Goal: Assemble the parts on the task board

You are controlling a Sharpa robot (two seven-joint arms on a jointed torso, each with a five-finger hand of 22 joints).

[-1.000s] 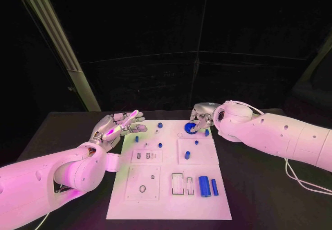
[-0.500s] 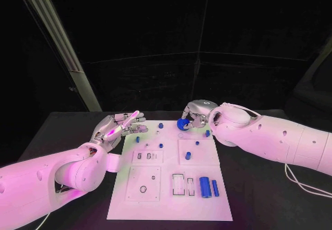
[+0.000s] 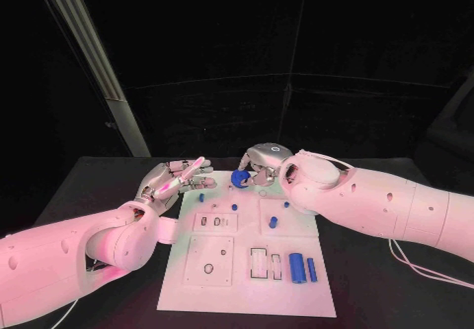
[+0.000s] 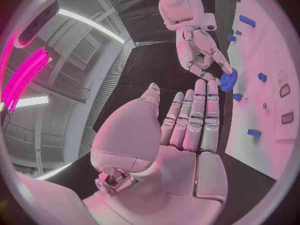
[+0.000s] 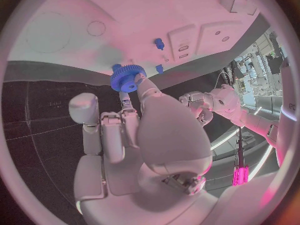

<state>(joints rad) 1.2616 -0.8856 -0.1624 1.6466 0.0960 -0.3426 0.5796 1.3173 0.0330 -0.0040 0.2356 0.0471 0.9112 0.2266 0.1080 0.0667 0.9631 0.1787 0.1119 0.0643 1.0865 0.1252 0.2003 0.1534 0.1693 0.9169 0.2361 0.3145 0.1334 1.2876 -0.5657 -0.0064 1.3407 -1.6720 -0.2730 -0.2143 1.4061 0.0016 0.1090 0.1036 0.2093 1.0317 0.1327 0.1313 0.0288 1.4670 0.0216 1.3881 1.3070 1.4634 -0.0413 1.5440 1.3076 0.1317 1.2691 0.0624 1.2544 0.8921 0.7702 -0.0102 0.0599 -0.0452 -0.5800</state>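
Observation:
The white task board [image 3: 247, 295] lies in the middle of the black table. My right hand [image 3: 259, 163] hovers over the board's far edge and pinches a blue gear [image 3: 240, 179] between thumb and fingertips; the right wrist view shows the gear [image 5: 128, 78] at the fingertips [image 5: 141, 83]. My left hand [image 3: 176, 178] is by the board's far left corner, fingers stretched and apart, holding nothing. In the left wrist view the flat fingers [image 4: 195, 120] point toward the gear [image 4: 229, 80] and the right hand [image 4: 201, 52], a short gap away.
Small blue pegs [image 3: 235, 205] stand in the board's far half, one taller [image 3: 272, 222]. Two blue cylinders [image 3: 295, 266] lie at the near right beside rectangular slots [image 3: 262, 264]. A ring recess [image 3: 208, 269] sits at the near left. Black table [image 3: 89, 185] surrounds the board.
My right hand has carried the blue gear leftward along the board's far edge, closer to the left hand. The left hand has kept its open pose.

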